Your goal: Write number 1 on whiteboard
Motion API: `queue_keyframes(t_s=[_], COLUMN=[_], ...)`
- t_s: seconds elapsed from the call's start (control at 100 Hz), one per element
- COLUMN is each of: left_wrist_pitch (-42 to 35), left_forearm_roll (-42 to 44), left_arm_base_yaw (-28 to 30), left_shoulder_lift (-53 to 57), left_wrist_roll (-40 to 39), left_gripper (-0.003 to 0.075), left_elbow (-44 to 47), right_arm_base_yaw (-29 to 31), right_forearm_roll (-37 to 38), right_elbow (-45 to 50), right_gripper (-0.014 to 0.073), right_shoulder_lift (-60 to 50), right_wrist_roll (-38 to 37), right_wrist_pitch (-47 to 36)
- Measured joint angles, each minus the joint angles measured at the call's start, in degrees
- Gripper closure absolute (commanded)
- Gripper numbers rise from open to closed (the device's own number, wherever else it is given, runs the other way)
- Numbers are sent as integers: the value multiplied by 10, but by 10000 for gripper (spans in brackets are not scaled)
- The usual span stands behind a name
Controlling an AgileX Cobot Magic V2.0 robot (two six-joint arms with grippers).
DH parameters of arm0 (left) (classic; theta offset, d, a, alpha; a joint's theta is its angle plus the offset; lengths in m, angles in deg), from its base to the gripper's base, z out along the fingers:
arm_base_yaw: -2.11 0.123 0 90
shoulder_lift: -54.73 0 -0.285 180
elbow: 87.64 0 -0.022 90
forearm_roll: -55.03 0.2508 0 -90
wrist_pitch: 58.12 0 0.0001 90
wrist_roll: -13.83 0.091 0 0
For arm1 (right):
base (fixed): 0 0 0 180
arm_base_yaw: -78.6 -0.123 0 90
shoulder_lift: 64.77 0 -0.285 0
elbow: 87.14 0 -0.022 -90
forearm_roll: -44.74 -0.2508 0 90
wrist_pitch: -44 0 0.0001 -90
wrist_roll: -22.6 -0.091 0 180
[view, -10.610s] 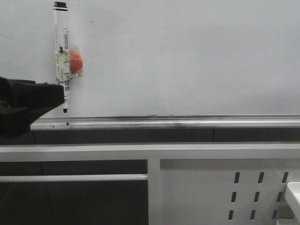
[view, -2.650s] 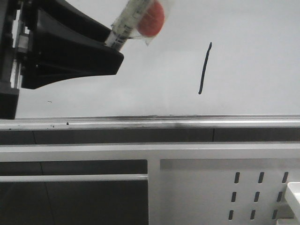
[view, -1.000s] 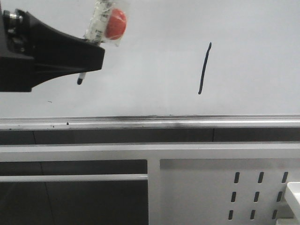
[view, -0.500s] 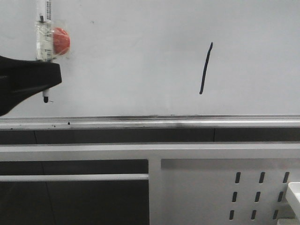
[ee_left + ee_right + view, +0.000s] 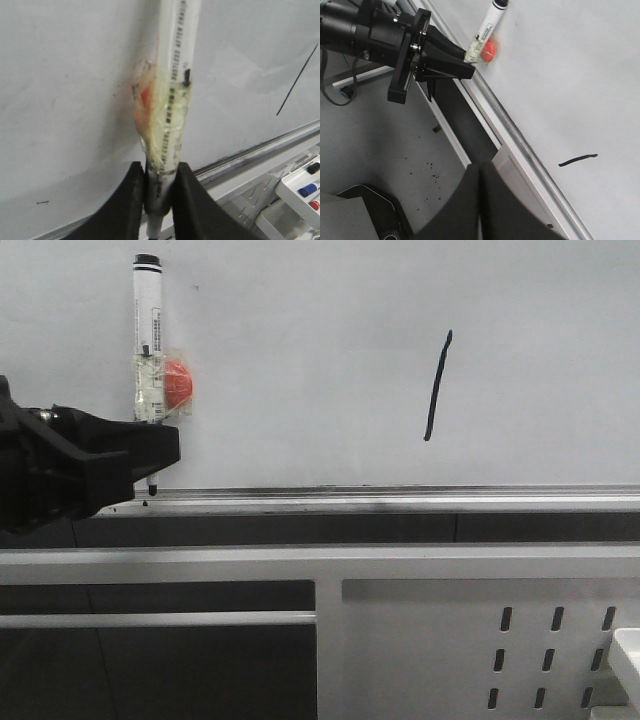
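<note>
A black left pincer (image 5: 150,455) pinches a white marker (image 5: 148,350) by its lower barrel, holding it upright at the whiteboard's (image 5: 300,360) far left, about nine o'clock in the front view. The marker's black cap end points to twelve o'clock and its dark tip (image 5: 152,490) sits just above the thin metal ledge (image 5: 400,498) along the board's bottom edge; whether the tip touches the ledge cannot be told. A red-orange ball (image 5: 177,383) is bound to the barrel with clear tape, on the side facing three o'clock. In the left wrist view the two black fingers (image 5: 131,200) press against the taped barrel from either side.

The number 1 (image 5: 437,386), a thin black stroke leaning slightly toward one o'clock, stands near the middle of the board, well apart from the marker and toward three o'clock of it, clear of the ledge below.

The right pincer (image 5: 480,200) appears only in its own wrist view, its dark fingers pressed together with nothing between them, hanging off the board over the grey floor (image 5: 380,150). Below the ledge runs a white perforated metal frame (image 5: 480,630). A tray of coloured markers (image 5: 305,187) shows at the edge of the left wrist view.
</note>
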Motion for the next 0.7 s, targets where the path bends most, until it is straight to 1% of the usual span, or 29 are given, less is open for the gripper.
queue_keyframes(t_s=[0.21, 0.7], left_wrist_pitch=[-13, -12], left_forearm_roll=[-6, -6], left_arm_base_yaw=[0, -1], left_shoulder_lift=[-33, -34], left_wrist_roll=[0, 0], left_gripper=[740, 740], left_elbow=[-20, -22], right_arm_base_yaw=[0, 0], right_forearm_roll=[1, 3], right_elbow=[0, 0], right_gripper=[663, 663], right_shoulder_lift=[0, 0], right_wrist_roll=[0, -1], right_wrist_pitch=[-8, -10])
